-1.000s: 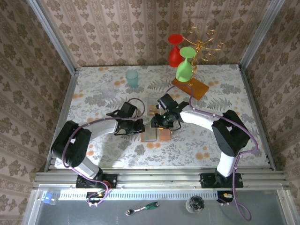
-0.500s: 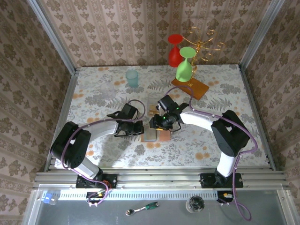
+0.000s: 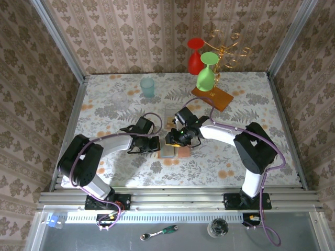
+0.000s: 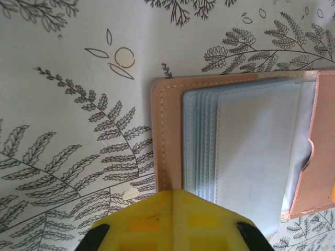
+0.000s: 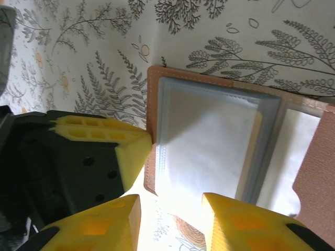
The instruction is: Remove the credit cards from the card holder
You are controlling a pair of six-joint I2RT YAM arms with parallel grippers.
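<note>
The card holder (image 3: 174, 149) lies open on the table, tan leather with grey-blue sleeves (image 4: 251, 146). My left gripper (image 4: 175, 197) is shut, its yellow tips resting on the holder's leather edge (image 4: 166, 130) at the left corner. My right gripper (image 5: 170, 212) is open and hovers low over the near edge of the top sleeve (image 5: 209, 151), one finger on each side and nothing between them. A thin tan edge (image 5: 256, 157) shows inside that sleeve, possibly one of the credit cards. Just beyond the holder, small flat pale and tan cards (image 3: 168, 120) lie on the table.
A wooden rack base (image 3: 212, 98) with a gold stand holding a green glass (image 3: 207, 78) and a red glass (image 3: 195, 55) stands at the back. A teal cup (image 3: 147, 87) and a clear glass (image 3: 121, 100) sit at the back left.
My right gripper has slid slightly over the holder, and its jaws stayed about as far open. The left gripper has stayed shut on the holder's edge.
</note>
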